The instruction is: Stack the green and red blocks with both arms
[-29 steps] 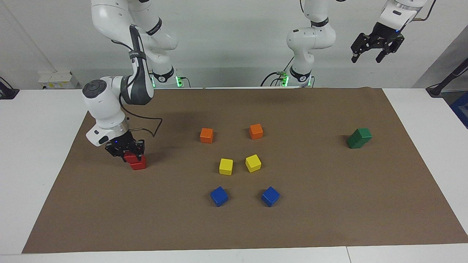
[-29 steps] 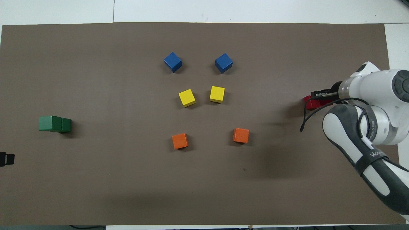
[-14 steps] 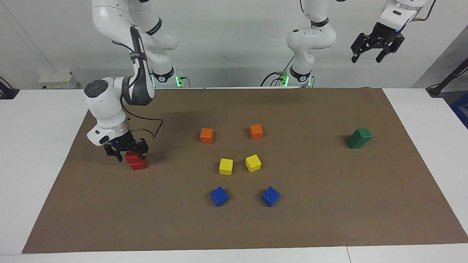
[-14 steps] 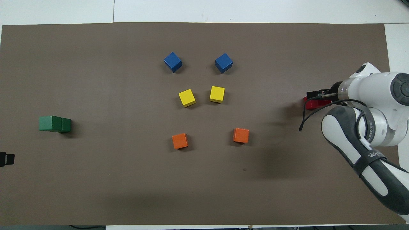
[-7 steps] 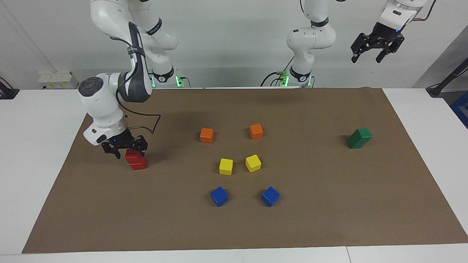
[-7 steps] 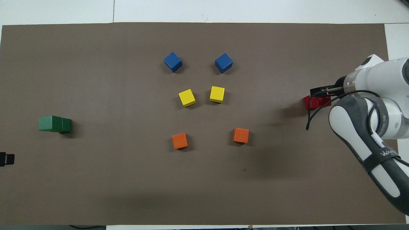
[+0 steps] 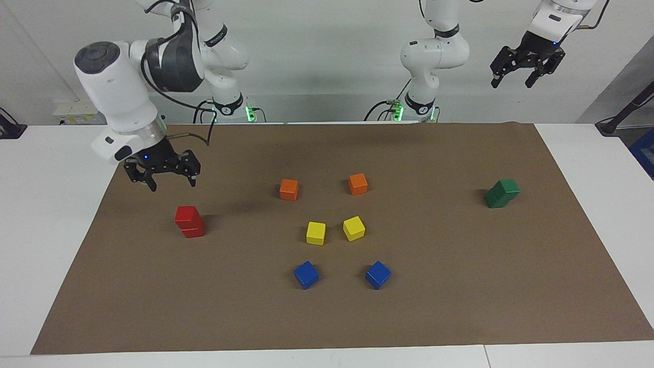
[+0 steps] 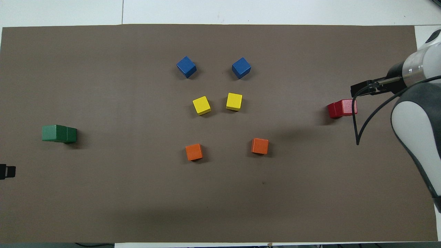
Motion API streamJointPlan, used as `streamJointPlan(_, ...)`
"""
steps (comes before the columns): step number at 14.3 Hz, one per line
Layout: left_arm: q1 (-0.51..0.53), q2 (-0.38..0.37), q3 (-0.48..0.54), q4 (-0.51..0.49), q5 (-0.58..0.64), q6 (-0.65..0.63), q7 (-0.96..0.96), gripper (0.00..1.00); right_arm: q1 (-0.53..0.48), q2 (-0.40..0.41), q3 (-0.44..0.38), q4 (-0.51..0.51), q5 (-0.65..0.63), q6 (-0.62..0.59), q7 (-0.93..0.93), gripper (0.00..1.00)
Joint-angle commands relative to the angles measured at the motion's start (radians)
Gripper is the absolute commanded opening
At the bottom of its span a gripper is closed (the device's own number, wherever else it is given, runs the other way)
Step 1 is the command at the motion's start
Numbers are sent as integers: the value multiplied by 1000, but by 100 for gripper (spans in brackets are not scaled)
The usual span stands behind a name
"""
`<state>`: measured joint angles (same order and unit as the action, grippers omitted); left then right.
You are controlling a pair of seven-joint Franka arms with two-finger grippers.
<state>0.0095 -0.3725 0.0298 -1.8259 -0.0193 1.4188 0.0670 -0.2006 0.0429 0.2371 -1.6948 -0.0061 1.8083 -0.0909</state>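
Two red blocks (image 7: 189, 222) stand stacked, the upper one a little askew, on the brown mat toward the right arm's end; the overhead view shows this red stack (image 8: 341, 108) free. My right gripper (image 7: 172, 184) hangs open and empty in the air above the mat, off to the side of the stack, and its black fingers (image 8: 360, 90) show at the overhead view's edge. Two green blocks (image 7: 503, 193) sit stacked toward the left arm's end, seen from above as the green stack (image 8: 59, 133). My left gripper (image 7: 512, 83) waits open, high above that end.
In the mat's (image 7: 327, 317) middle lie two orange cubes (image 7: 288, 189) (image 7: 358, 184), two yellow cubes (image 7: 316, 232) (image 7: 353, 228) and two blue cubes (image 7: 306, 274) (image 7: 378, 274), all single. White tabletop borders the mat.
My right gripper has let go of the upper red block, risen clear of the stack and drawn back toward its own end. The red stack stays put. The left arm has not moved.
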Motion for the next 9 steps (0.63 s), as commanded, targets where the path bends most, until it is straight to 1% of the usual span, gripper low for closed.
streamJointPlan(1, 4, -20, -5, -7, 10, -11, -9, 100, -11, -66, 5, 29, 79, -81, -10, 100)
streamJointPlan(4, 4, -19, -5, -7, 10, -11, -7, 100, -20, -103, 1, 29, 94, -122, -13, 100)
streamJointPlan(9, 4, -19, -5, -7, 10, -11, -7, 100, -22, -106, -2, 24, 94, -106, -13, 100)
